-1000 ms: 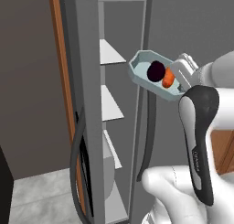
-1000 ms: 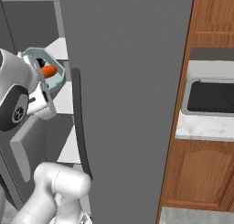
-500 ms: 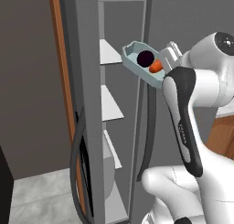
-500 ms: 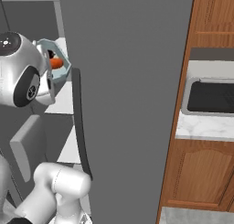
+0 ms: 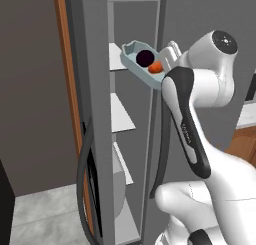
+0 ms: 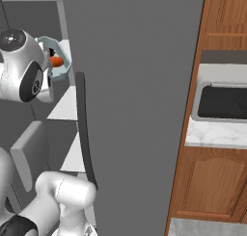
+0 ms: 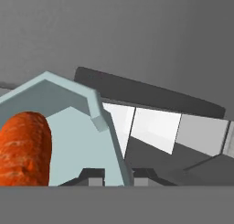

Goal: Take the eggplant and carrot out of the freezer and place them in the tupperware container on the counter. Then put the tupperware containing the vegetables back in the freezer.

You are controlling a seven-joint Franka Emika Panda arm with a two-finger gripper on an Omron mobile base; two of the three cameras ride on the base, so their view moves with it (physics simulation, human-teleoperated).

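Note:
My gripper is shut on the rim of the pale teal tupperware container and holds it tilted in the air. In the tub lie the dark eggplant and the orange carrot. The tub hangs in the open front of the grey freezer, at the height of its upper white shelf. The freezer door with its long dark handle stands beside the tub.
Lower white shelves sit under the tub. A second dark handle runs down the left door edge. To the right, the marble counter over brown cabinets holds a dark sink.
The arm has carried the tub with both vegetables up and left, from in front of the freezer into its opening by the upper shelf. The grip stayed shut.

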